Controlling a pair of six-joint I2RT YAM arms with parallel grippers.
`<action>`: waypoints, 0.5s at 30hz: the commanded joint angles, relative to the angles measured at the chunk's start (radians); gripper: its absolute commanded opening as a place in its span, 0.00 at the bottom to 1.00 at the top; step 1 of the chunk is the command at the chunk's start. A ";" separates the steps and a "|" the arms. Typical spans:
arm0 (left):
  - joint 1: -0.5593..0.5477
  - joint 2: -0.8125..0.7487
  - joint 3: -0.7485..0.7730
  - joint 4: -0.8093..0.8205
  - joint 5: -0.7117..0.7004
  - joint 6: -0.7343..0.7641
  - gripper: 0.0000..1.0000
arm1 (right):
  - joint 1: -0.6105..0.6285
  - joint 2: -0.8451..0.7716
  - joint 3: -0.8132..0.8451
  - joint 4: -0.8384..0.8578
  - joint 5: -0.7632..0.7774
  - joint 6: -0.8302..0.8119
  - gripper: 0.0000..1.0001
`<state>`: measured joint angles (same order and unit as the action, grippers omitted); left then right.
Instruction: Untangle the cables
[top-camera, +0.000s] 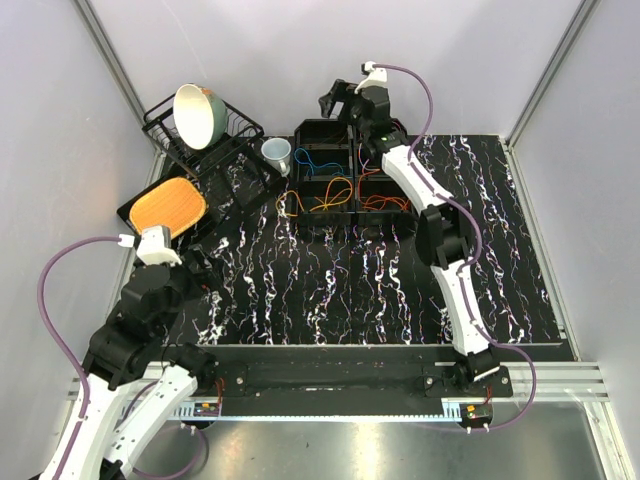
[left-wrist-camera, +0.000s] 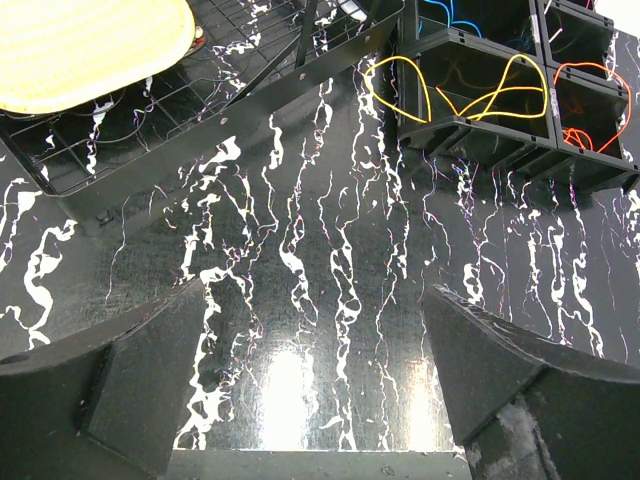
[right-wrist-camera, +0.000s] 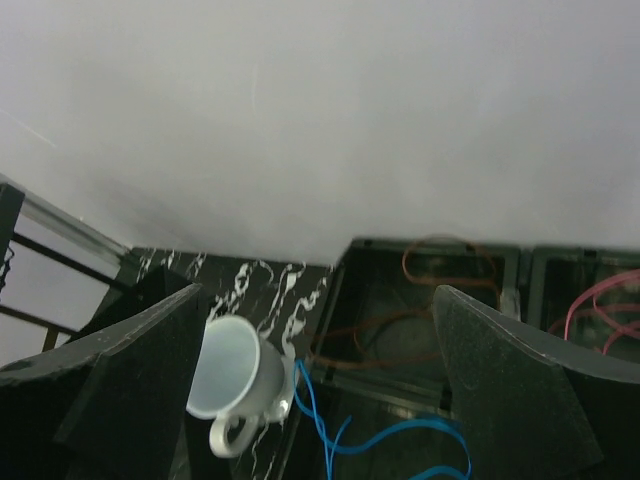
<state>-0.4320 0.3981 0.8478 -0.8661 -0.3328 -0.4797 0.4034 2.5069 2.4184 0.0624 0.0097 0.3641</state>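
Note:
The cables lie in a black compartment tray (top-camera: 352, 128) at the back middle of the table. From above I see a blue cable (top-camera: 318, 160), a yellow one (top-camera: 325, 197) looping over the tray's front wall, an orange one (top-camera: 385, 203) and a red one (top-camera: 368, 160). My right gripper (top-camera: 338, 103) hangs above the tray's back left corner; its wrist view shows it open (right-wrist-camera: 318, 290) and empty, over the blue cable (right-wrist-camera: 400, 440) and a maroon cable (right-wrist-camera: 440, 270). My left gripper (top-camera: 203, 268) is low at the left, open (left-wrist-camera: 312, 290) over bare table, well short of the yellow cable (left-wrist-camera: 400, 85).
A wire dish rack (top-camera: 238, 125) holding a tilted bowl (top-camera: 198, 115) stands at the back left. A black tray with an orange-yellow mat (top-camera: 168, 205) is in front of it. A white mug (top-camera: 277, 153) sits just left of the compartment tray. Pale walls close in on three sides.

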 joint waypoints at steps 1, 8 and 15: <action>0.006 -0.015 -0.006 0.053 0.011 0.006 0.92 | 0.009 -0.219 -0.140 0.019 -0.005 0.047 1.00; 0.006 -0.002 -0.007 0.053 0.008 0.007 0.92 | 0.009 -0.529 -0.679 0.147 -0.071 0.007 1.00; 0.009 -0.004 -0.009 0.055 0.006 0.006 0.92 | 0.009 -0.862 -1.100 0.083 0.048 -0.033 1.00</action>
<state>-0.4286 0.3923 0.8406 -0.8635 -0.3332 -0.4797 0.4061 1.8359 1.4994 0.1268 -0.0322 0.3622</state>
